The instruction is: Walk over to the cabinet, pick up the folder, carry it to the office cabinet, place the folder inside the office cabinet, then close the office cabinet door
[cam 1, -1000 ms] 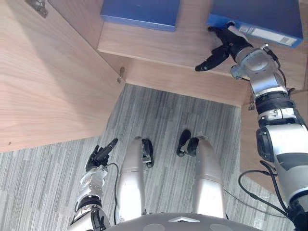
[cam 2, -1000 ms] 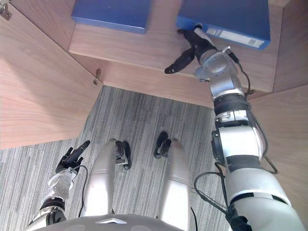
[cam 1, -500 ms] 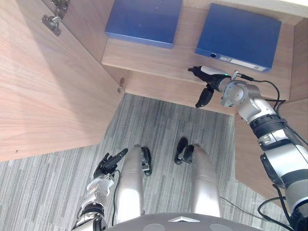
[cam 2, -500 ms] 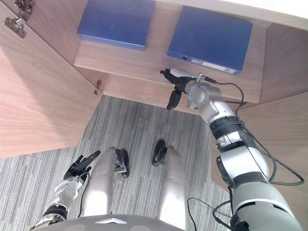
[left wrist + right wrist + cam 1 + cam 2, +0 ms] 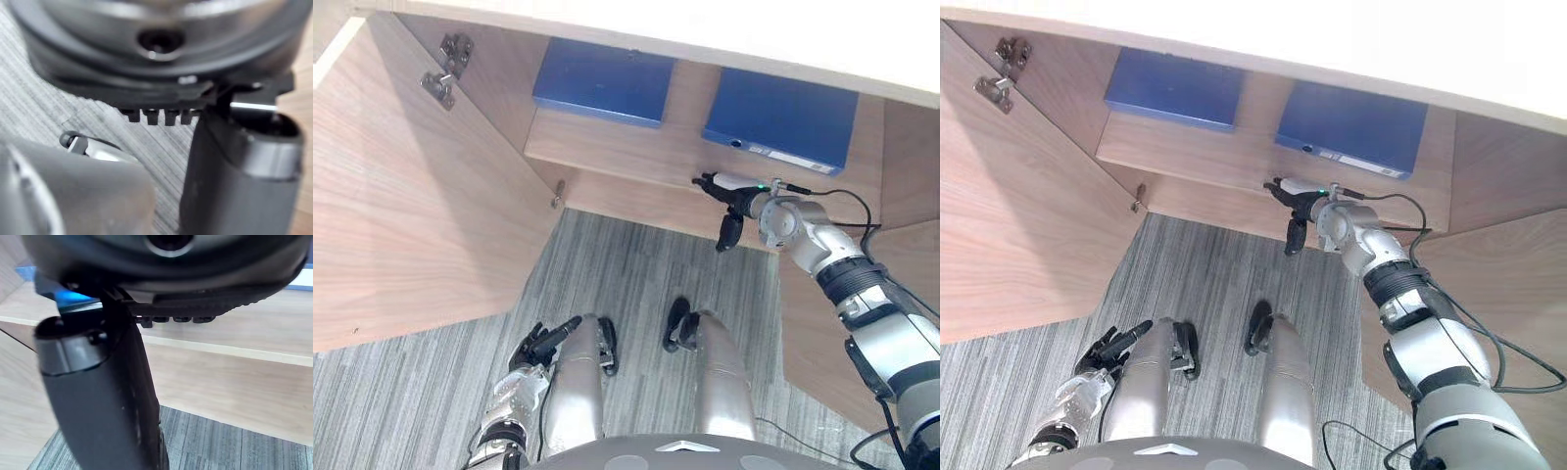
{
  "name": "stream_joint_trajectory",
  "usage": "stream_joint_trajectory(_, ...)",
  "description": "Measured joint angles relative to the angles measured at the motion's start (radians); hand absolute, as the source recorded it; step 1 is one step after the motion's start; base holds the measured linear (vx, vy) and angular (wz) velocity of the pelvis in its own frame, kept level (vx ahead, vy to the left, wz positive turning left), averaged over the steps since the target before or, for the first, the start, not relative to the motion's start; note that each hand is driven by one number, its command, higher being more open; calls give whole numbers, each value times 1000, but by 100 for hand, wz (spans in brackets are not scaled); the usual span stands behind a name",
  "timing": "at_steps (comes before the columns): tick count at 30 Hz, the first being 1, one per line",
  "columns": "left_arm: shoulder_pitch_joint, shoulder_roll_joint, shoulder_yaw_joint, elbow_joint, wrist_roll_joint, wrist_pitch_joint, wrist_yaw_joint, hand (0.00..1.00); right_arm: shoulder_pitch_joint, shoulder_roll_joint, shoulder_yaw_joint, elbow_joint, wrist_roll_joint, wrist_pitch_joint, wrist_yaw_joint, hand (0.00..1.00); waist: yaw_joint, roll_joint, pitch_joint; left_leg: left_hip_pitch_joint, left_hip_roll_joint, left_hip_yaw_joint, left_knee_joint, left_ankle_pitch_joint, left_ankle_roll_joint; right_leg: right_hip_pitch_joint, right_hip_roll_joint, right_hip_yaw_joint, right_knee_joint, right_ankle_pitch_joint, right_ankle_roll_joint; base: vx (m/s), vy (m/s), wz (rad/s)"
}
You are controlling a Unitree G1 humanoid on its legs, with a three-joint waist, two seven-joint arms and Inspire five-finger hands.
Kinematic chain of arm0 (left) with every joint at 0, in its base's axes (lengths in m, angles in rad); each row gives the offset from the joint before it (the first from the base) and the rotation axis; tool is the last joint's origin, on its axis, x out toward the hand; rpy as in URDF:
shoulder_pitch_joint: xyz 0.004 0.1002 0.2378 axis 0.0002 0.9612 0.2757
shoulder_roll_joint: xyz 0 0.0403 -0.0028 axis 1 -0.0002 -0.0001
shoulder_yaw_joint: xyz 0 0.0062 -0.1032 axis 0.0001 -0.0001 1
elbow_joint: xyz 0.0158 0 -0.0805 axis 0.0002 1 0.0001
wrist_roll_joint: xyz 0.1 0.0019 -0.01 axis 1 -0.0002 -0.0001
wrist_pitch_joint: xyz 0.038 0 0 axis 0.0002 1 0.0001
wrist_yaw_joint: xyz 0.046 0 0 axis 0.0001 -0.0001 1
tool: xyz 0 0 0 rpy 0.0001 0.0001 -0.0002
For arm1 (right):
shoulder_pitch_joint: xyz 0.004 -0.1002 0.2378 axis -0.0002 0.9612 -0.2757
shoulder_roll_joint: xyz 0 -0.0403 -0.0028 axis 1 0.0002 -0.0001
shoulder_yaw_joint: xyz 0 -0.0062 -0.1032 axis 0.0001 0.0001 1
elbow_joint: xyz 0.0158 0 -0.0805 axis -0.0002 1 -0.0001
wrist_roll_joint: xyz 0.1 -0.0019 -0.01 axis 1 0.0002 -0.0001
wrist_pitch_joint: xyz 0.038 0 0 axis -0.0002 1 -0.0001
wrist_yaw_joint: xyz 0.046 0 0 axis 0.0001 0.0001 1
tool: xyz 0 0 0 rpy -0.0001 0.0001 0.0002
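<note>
Folder (image 5: pixel 783 117) flat on the cabinet shelf (image 5: pixel 680 152), spine running 9-to-3 o'clock, at 1 o'clock just beyond the nearer right hand (image 5: pixel 736 199), fingers released and empty; left hand (image 5: pixel 540 345) hangs relaxed.

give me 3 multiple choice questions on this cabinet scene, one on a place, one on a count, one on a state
1. Where is the right hand?
A) in a drawer
B) at the front edge of the shelf, before the right folder
C) on a chair

2. How many blue folders lie on the shelf?
A) one
B) two
C) four

3. The left door is
A) open
B) shut
C) taken off

Answers:
1 B: the hand sits at that edge, holding nothing.
2 B: one lies at the left, one at the right.
3 A: the door stands swung wide.
</note>
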Motion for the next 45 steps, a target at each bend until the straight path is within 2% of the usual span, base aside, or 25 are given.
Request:
stream_joint_trajectory(5, -2, -2, -1, 9, -5, -3, 11, 100, 10, -12, 1, -5, 27, -3, -28, 100, -4, 0, 0, 15, -1, 15, -16, 0, 0, 11, -1, 3, -15, 4, 7, 28, 27, -4)
stream_joint_trajectory(8, -4, -7, 0, 9, -8, -6, 33, 100, 9, -12, -8, 0, -12, 24, -61, 100, -8, 0, 0, 15, -2, 22, -19, 2, 3, 8, -1, 7, -19, 9, 11, -10, 4, -1)
stream_joint_trajectory(13, -4, -21, 9, 9, -10, -8, 64, 100, 5, -11, -155, 20, -26, 83, -132, 100, -14, 0, 0, 14, -4, 30, -27, 8, 11, 3, -1, 14, -29, 21, 11, -35, 1, -2)
stream_joint_trajectory(20, -6, -50, 50, 8, -14, -31, 87, 100, -80, 1, -353, 88, 4, 130, -260, 100, -20, 5, 3, 3, -5, 38, -27, 13, 21, -11, 0, 20, -31, 31, 12, -44, -3, -2)
stream_joint_trajectory(26, -8, -58, 71, 8, -17, -43, 98, 100, -177, 23, -455, 130, 48, 146, -296, 100, -35, 15, 9, -18, -5, 35, -19, 14, 23, -27, 0, 19, -31, 36, 13, -6, 0, 0)
stream_joint_trajectory(30, -8, -65, 72, 7, -17, -45, 98, 100, -198, 23, -458, 138, 47, 146, -290, 100, -34, 28, 21, -23, -5, 35, -18, 14, 23, -30, 0, 19, -34, 38, 15, 0, 0, 0)
stream_joint_trajectory(35, -8, -65, 71, 6, -17, -46, 97, 100, -200, 23, -452, 164, 46, 146, -268, 100, -35, 29, 24, -32, -5, 40, -18, 14, 23, -45, 1, 25, -30, 38, 14, -13, -3, -2)
stream_joint_trajectory(39, -21, -62, 71, 2, -18, -47, 96, 100, -211, 23, -410, 164, 45, 146, -263, 100, -42, 34, 65, -33, -3, 42, -13, 14, 23, -48, 4, 29, -26, 39, 13, -28, -1, -2)
stream_joint_trajectory(45, -48, -63, 67, 1, -18, -48, 96, 100, -230, 23, -301, 164, -9, 140, -220, 100, -42, 38, 82, -57, -2, 43, -4, 14, 23, -72, 4, 32, -17, 39, 12, -39, -3, -1)
